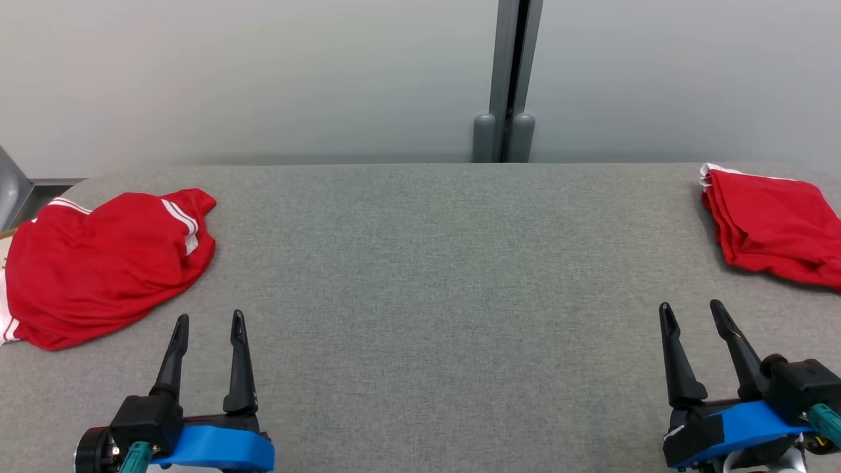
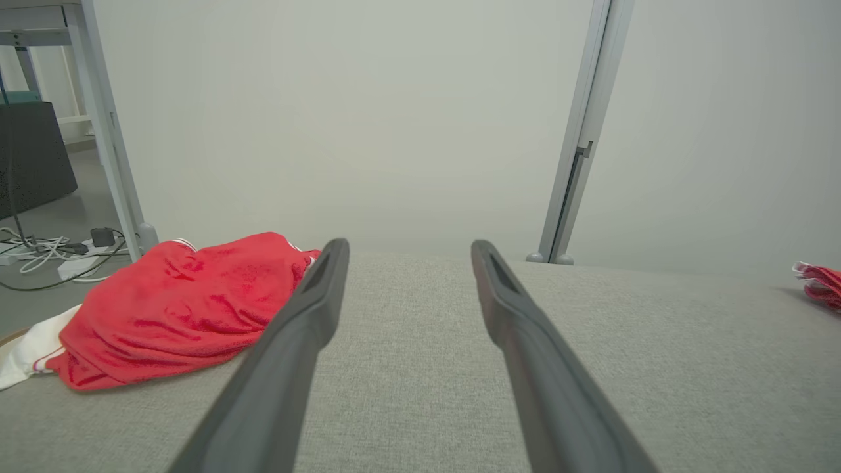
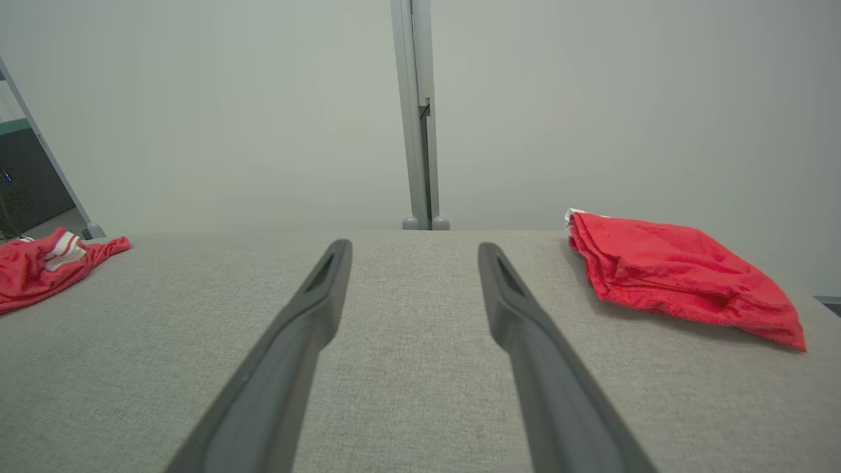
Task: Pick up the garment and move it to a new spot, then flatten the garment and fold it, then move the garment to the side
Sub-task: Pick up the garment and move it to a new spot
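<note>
A crumpled red garment (image 1: 105, 263) with white stripes lies at the table's left edge, partly over the rim; it also shows in the left wrist view (image 2: 177, 309) and far left in the right wrist view (image 3: 39, 269). My left gripper (image 1: 209, 323) stands open just right of and nearer than it, holding nothing, not touching the cloth. A folded red garment (image 1: 775, 226) rests at the right edge, also in the right wrist view (image 3: 677, 272). My right gripper (image 1: 691, 310) is open, a little nearer than that folded piece, with nothing between its fingers.
The grey fabric-covered table (image 1: 433, 282) spans the view. A pale partition wall with a grey post (image 1: 506, 79) stands right behind its far edge. Cables and a power strip (image 2: 59, 253) lie on the floor past the left side.
</note>
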Robot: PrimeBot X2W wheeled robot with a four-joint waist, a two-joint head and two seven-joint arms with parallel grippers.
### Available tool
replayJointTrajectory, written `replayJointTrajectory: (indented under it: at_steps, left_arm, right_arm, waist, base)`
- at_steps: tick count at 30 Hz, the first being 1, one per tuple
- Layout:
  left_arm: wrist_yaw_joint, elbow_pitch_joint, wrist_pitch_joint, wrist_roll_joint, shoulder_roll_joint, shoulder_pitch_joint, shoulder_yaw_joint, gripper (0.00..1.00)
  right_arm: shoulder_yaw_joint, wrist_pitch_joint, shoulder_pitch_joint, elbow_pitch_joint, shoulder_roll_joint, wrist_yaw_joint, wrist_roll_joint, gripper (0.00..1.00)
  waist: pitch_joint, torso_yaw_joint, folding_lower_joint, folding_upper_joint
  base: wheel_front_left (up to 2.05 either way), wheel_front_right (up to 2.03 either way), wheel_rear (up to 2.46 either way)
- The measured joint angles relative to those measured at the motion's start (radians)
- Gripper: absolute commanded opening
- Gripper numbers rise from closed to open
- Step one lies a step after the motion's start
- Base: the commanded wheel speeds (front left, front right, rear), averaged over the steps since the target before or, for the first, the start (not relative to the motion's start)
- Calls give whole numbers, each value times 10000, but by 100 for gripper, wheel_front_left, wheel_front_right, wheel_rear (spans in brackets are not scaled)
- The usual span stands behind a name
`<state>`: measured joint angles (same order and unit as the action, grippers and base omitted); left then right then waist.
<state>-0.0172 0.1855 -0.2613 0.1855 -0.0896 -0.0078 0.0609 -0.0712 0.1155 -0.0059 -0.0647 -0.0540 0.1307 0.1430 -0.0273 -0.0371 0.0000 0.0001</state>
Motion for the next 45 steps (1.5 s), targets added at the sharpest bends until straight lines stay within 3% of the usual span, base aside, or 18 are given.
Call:
replayJointTrajectory:
  at_steps: [11,34,45]
  left_arm:
    - [178,-125,17,117,-194,-167,-163,100]
    - [550,-420,0,506,-215,-101,-577,100]
    - [502,-393,-4,523,-198,-237,-637,100]
  right_arm:
    - [247,2,-110,-88,23,0,2,100]
    - [255,-86,-905,-357,10,0,-180,100]
    - [324,-102,-956,-435,-65,0,-192,100]
  waist:
    - [-128,-710,0,0]
    - [-854,-3764,0,0]
    - [-1156,-3844,0,0]
  base:
    - [0,0,0]
    - [0,0,0]
    - [0,0,0]
